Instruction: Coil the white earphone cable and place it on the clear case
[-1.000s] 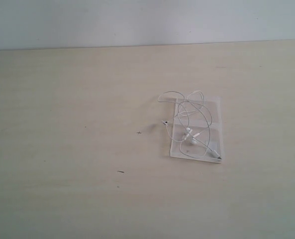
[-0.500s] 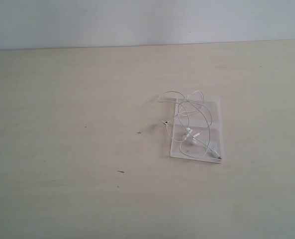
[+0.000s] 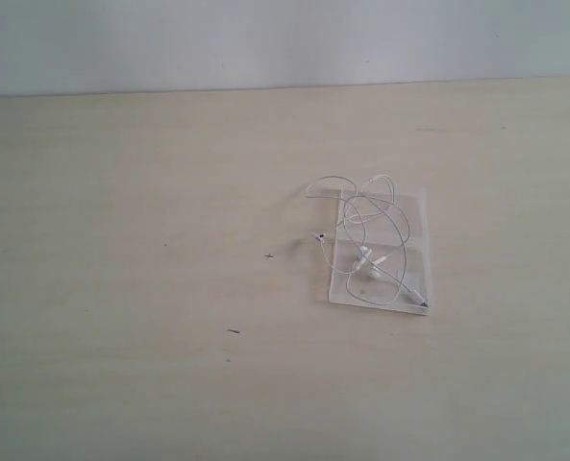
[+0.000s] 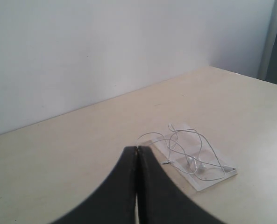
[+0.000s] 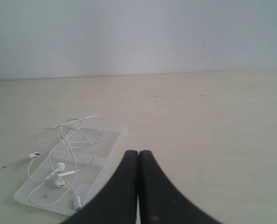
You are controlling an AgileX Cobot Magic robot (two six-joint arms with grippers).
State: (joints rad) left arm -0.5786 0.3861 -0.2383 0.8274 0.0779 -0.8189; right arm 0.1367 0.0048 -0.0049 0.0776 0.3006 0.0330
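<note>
- Here, nearest the wrist cameras, the black two-fingered left gripper point(image 4: 137, 148) has its tips pressed together on nothing. The black two-fingered right gripper point(image 5: 138, 152) is the same, tips touching and empty.
- Ahead of both claws and well apart from either, the flat clear plastic case point(image 3: 414, 206) lies on the pale wooden table point(image 3: 121, 288). In the exterior view it sits right of the middle, so I judge the right arm to be the nearer one.
- The case's long axis runs roughly from the near table edge toward the far grey wall point(image 3: 265, 38).
- The thin white earphone cable point(image 3: 374, 261) rests in loose loops mostly on the case, with its earbuds point(image 5: 59, 167) over the middle. The far loops and the small dark plug end point(image 3: 318, 235) spill off onto the table on the left arm's side.
- Count: one cable with two earbuds, one case of two panels, and two grippers.
</note>
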